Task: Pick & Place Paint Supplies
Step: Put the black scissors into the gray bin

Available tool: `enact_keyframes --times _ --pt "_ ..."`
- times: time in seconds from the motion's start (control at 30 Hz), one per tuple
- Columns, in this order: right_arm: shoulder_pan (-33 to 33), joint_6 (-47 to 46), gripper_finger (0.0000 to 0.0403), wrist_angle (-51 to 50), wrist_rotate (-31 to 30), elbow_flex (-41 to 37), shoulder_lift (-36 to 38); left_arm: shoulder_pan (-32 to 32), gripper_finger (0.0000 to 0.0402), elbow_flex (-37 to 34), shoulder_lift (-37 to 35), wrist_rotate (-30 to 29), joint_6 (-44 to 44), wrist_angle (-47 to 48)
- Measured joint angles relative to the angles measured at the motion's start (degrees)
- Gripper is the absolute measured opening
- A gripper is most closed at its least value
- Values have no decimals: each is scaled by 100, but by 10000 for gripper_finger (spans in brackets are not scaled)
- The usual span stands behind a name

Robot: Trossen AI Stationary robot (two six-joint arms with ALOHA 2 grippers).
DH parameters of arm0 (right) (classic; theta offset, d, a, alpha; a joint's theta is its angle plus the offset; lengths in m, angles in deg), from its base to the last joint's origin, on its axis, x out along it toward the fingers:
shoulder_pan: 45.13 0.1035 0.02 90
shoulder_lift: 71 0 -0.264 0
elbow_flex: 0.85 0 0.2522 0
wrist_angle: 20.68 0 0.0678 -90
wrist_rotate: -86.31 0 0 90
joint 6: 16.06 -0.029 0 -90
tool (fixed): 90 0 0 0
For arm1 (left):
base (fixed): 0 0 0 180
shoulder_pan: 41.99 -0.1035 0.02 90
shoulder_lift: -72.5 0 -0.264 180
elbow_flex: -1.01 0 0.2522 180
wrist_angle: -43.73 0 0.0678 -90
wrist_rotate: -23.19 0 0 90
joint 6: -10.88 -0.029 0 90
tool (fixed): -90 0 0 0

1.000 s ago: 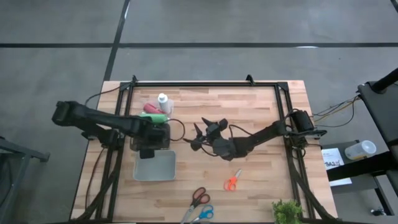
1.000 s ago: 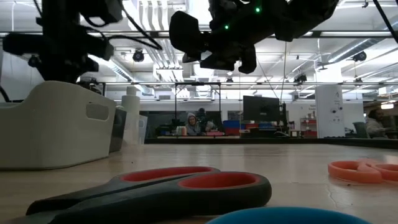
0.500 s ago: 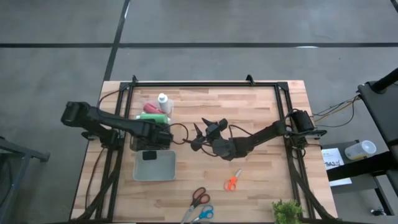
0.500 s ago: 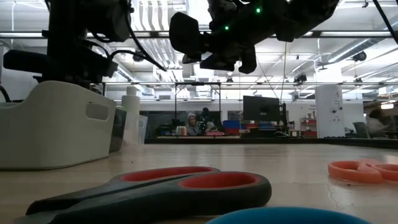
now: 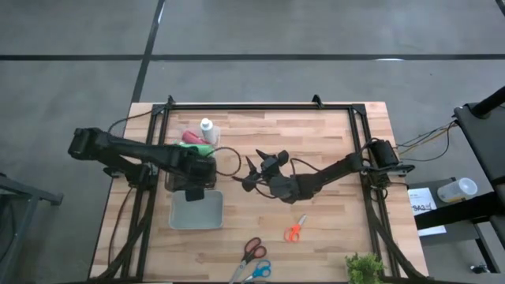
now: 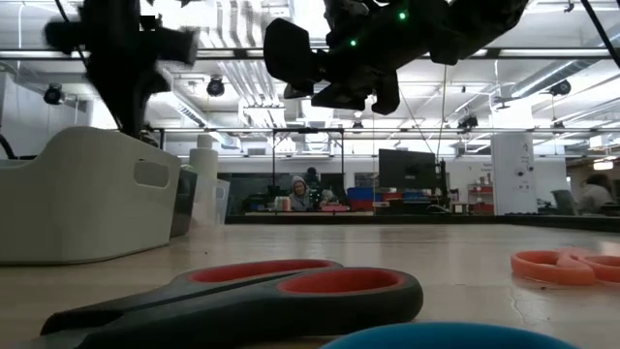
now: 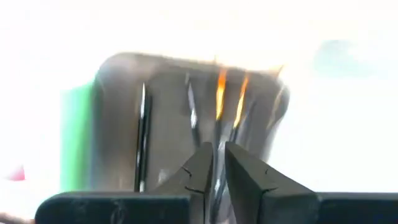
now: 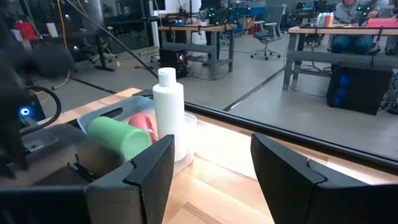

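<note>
A dark grey bin [image 5: 178, 175] holds several thin brushes [image 7: 219, 99]. My left gripper [image 7: 217, 163] hangs over it, pointing down, its fingers a narrow gap apart; nothing shows plainly held. At the bin's far edge the green bottle [image 5: 197, 148] and the red bottle [image 5: 189, 136] lie on their sides, and the white bottle [image 5: 207, 126] stands upright. My right gripper [image 8: 211, 152] waits level at mid-table [image 5: 254, 173], open, facing the bottles [image 8: 169, 106].
A light tray [image 5: 197, 214] sits just near of the dark bin. Red-handled scissors [image 5: 253, 249], blue scissors [image 5: 260, 271] and small orange scissors [image 5: 294, 230] lie toward the near edge. A green plant [image 5: 363, 268] stands at the near right corner.
My left gripper has shifted a little and still hangs above the bins. My right arm has kept still.
</note>
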Motion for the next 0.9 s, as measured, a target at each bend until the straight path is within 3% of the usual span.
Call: enact_keyframes --times 0.23,0.43,0.6,0.8,0.9 --pt "0 0 206 0 0 0 -1 20 51 885 -751 4 -24 -561" --pt "0 0 206 0 0 0 1 78 51 983 -1579 2 -70 -1840" --pt "0 0 206 0 -2 0 -1 369 51 563 -2348 2 -811 -2855" --pt "0 0 206 0 -2 0 0 784 51 -519 -3120 3 -2035 -4770" --pt "0 0 206 0 -2 0 -1 856 51 -1022 -3386 9 -2253 -5028"
